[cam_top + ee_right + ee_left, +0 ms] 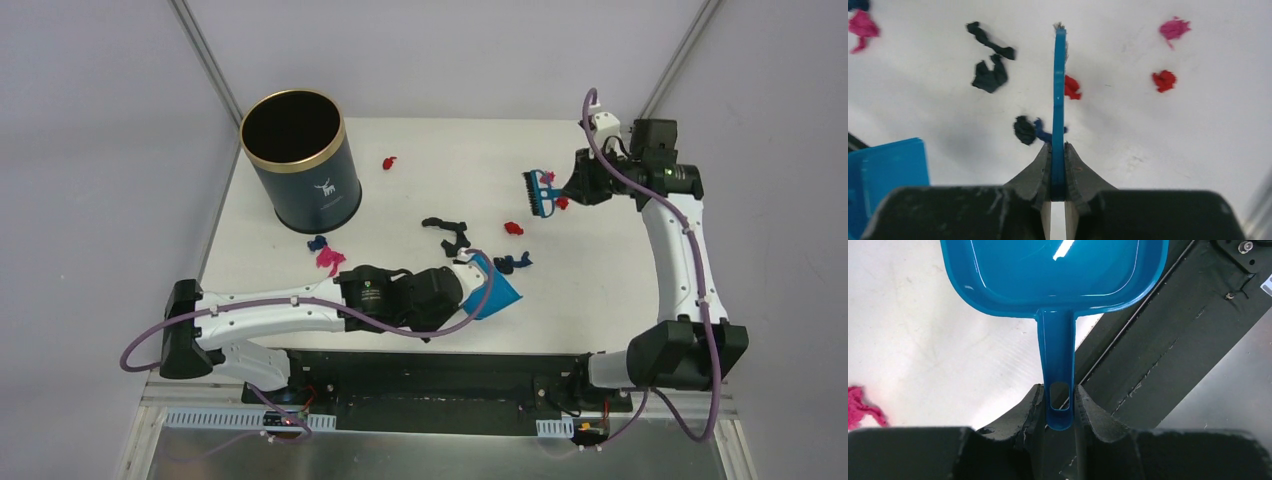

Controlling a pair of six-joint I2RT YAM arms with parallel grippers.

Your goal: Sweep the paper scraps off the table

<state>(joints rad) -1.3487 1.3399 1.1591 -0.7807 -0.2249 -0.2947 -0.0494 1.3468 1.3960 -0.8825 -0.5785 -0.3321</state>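
A robotics lab cell: bare grey walls (pixel 450 50), metal frame posts (pixel 206 58), cabled arms (pixel 682 250) bolted at a white worktop (pixel 600 290)

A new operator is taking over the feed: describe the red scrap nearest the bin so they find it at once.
Start at the dark navy, gold-rimmed bin at the far left corner of the table. Just to its right on the white top lies one small red scrap. It sits alone, while the other two red scraps lie further right, near the brush.
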